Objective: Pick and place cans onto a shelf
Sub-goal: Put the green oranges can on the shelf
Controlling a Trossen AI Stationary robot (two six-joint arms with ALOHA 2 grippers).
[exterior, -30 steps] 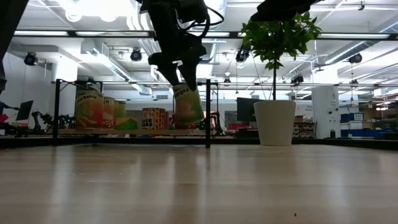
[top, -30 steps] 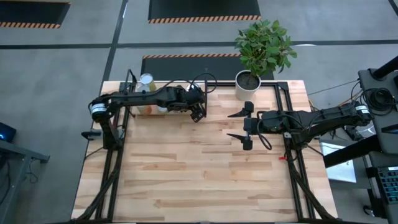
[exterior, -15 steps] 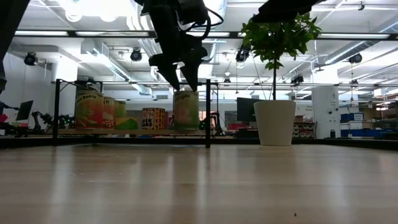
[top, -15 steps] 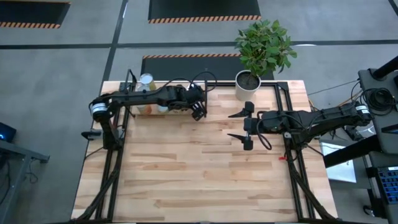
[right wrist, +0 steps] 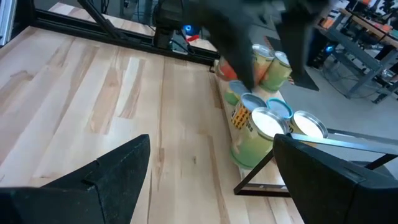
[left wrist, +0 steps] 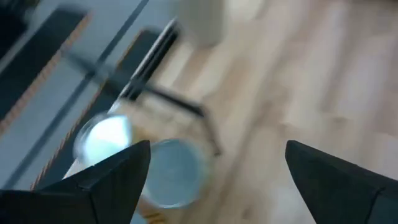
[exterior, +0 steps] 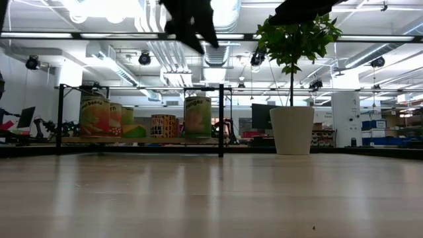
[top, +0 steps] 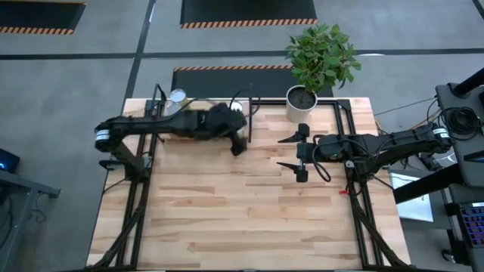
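A leafy green plant [top: 321,51] grows in a white pot [top: 299,103] at the far edge of the light wooden table [top: 242,219], right of centre. Beyond the table lie black floor mats with orange-striped edges [top: 248,13].

Bright, even overhead ceiling lighting throughout; the left wrist view is heavily motion-blurred.

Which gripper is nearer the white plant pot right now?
Right. The right gripper is open just in front of the plant pot; the left gripper is open farther off, by the shelf.
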